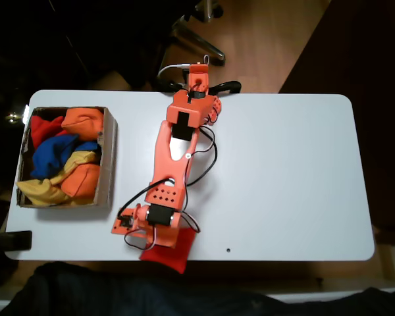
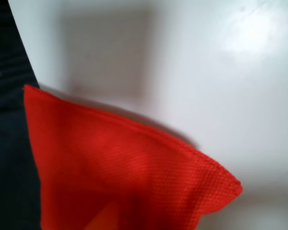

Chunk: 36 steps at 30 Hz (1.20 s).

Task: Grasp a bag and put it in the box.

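Note:
In the fixed view the red bag is at the table's front edge, partly past it, under the tip of the orange arm. My gripper is shut on the bag's upper part. The wrist view has the bag close up, one corner raised off the white tabletop with a shadow beneath it. An orange fingertip shows against the bag at the bottom edge. The brown cardboard box sits at the table's left end, well left of the gripper.
The box holds orange beanbags, a blue one, a yellow one and a red one. The white table is bare on the right. A chair base stands behind the arm's base.

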### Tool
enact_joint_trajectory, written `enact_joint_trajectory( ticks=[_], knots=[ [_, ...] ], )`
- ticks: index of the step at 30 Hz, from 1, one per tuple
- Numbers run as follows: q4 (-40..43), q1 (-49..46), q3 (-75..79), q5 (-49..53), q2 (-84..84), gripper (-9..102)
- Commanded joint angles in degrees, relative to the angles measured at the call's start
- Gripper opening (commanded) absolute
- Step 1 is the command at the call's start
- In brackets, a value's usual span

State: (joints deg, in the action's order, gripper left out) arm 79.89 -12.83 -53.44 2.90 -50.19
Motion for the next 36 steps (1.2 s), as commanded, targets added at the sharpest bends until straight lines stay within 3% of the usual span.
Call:
enact_joint_trajectory(
  ticks=[1, 36],
  knots=[
    [1.85, -1.49, -2.29, 0.62, -1.41, 0],
    [0.53, -0.7, -16.35, -0.44, -31.9, 0]
  ],
)
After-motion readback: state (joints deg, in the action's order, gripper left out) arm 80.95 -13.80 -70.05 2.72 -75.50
